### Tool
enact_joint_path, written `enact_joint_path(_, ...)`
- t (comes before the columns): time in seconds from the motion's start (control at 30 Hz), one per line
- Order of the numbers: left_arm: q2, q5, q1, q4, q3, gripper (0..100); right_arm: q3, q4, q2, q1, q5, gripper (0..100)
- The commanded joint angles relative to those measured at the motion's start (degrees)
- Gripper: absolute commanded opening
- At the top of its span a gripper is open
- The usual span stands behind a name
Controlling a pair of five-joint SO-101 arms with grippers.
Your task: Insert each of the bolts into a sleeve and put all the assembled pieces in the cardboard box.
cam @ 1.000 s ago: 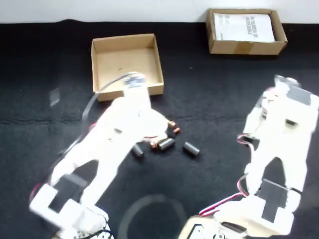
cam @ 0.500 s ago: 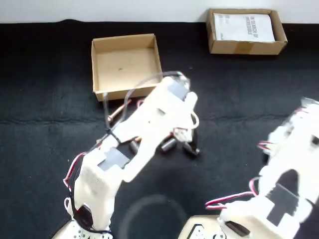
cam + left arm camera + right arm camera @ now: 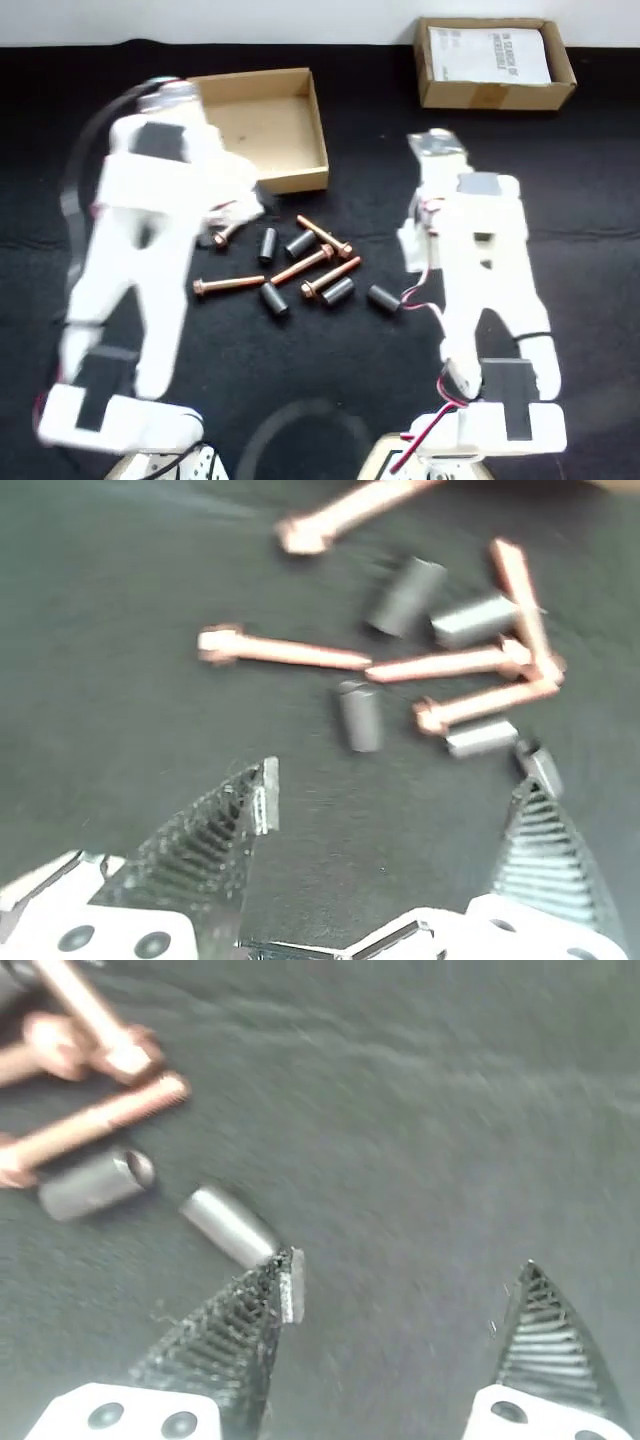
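The table (image 3: 560, 200) is black. 5 copper bolts (image 3: 228, 286) and 5 grey sleeves (image 3: 273, 298) lie in a loose pile in the middle of it, between the 2 arms. Every bolt lies bare on the table, and not 1 is inside a sleeve. 3 bolts lie close together and meet at their ends. 1 bolt lies by itself on the side of the left arm (image 3: 140, 250). 1 more bolt is partly hidden under that arm.

The cardboard box (image 3: 310, 120) sits open behind the pile, close to the left arm. The part of its brown floor that shows holds no pieces. A second box (image 3: 490, 97) with a white paper (image 3: 490, 55) in it sits at the far edge, beyond the right arm (image 3: 480, 270).

The left jaws are wide open and hold nothing. They hang above the black table next to the pile. In the left wrist view, a sleeve (image 3: 358, 715) and a long bolt (image 3: 285, 650) lie just ahead of them.

The right jaws are wide open too and hold nothing. In the right wrist view, 1 sleeve (image 3: 228, 1225) lies just beside 1 tip. Another sleeve (image 3: 95, 1182) and a bolt (image 3: 95, 1120) lie a bit farther off.
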Motion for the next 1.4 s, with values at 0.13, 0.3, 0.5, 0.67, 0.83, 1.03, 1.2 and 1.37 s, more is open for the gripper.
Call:
enact_joint_path(0.13, -12.9, 0.4, -14.4, -4.2, 22.4, 35, 0.0, -5.7, 0.0, -6.8, -1.0, 31.0)
enact_joint_path(0.3, -14.7, 0.2, -15.6, -14.9, 37.0, 35, 1.2, -7.8, 0.9, -10.2, -1.1, 31.0)
enact_joint_path(0.5, -14.9, 0.4, -15.7, -22.3, 45.1, 35, 1.5, -2.0, 6.7, -15.5, -1.1, 31.0)
enact_joint_path(0.67, -14.9, 0.4, -15.9, -22.4, 45.1, 35, 1.4, -1.0, 12.4, -17.6, -0.1, 31.0)
enact_joint_path(0.83, -14.9, 0.4, -15.8, -24.7, 45.2, 35, 0.9, -0.4, 15.5, -17.7, 9.8, 31.0)
enact_joint_path(1.03, -14.9, 0.4, -15.5, -24.9, 45.3, 35, 0.9, -0.8, 16.0, -17.6, 12.0, 31.0)
enact_joint_path(1.2, -14.8, 0.4, -15.7, -30.2, 47.7, 35, 2.5, -2.2, 16.1, -17.8, 11.7, 31.0)
enact_joint_path(1.37, -14.8, 0.4, -15.6, -34.5, 50.4, 35, 6.9, -5.2, 16.1, -17.8, 11.7, 31.0)
